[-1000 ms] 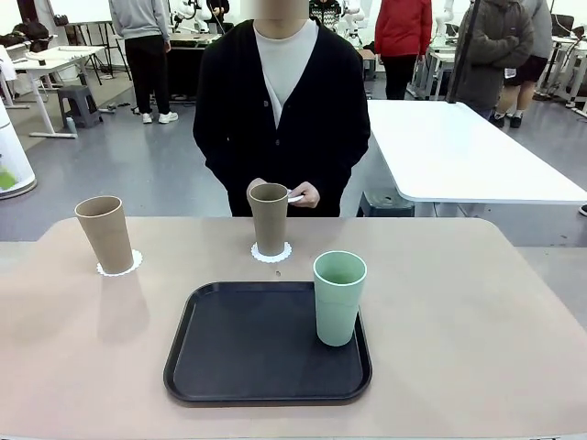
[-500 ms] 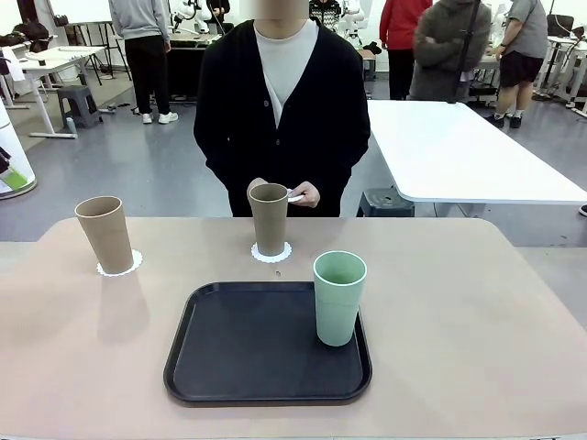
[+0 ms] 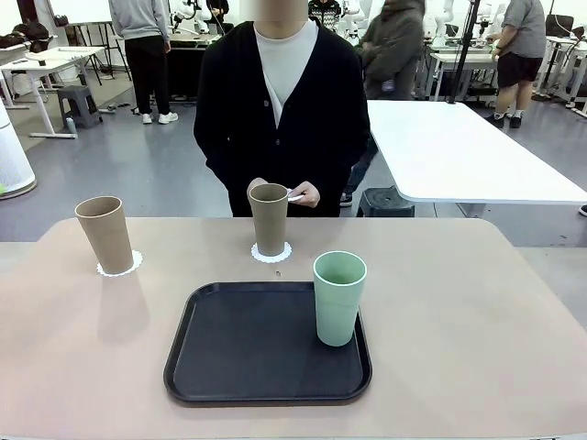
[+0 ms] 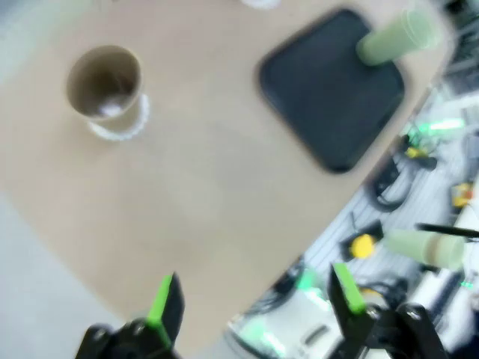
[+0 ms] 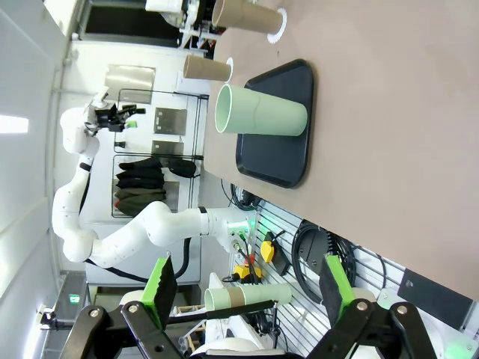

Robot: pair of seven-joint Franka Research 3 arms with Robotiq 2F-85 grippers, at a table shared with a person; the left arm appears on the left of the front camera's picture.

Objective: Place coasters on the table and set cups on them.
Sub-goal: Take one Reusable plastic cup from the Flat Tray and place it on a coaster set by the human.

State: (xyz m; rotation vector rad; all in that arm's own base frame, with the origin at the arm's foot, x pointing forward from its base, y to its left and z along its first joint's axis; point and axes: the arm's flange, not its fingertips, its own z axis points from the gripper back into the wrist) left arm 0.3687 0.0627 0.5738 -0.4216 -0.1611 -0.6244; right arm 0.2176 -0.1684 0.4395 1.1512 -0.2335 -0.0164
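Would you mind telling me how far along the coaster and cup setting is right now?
Done: the left tan cup stands on the left coaster and the middle tan cup on the middle coaster. In hand: the person's hand holds something white, possibly the third coaster. Left: the mint green cup stands on the black tray, with no coaster under it. The left gripper and right gripper are open, holding nothing.
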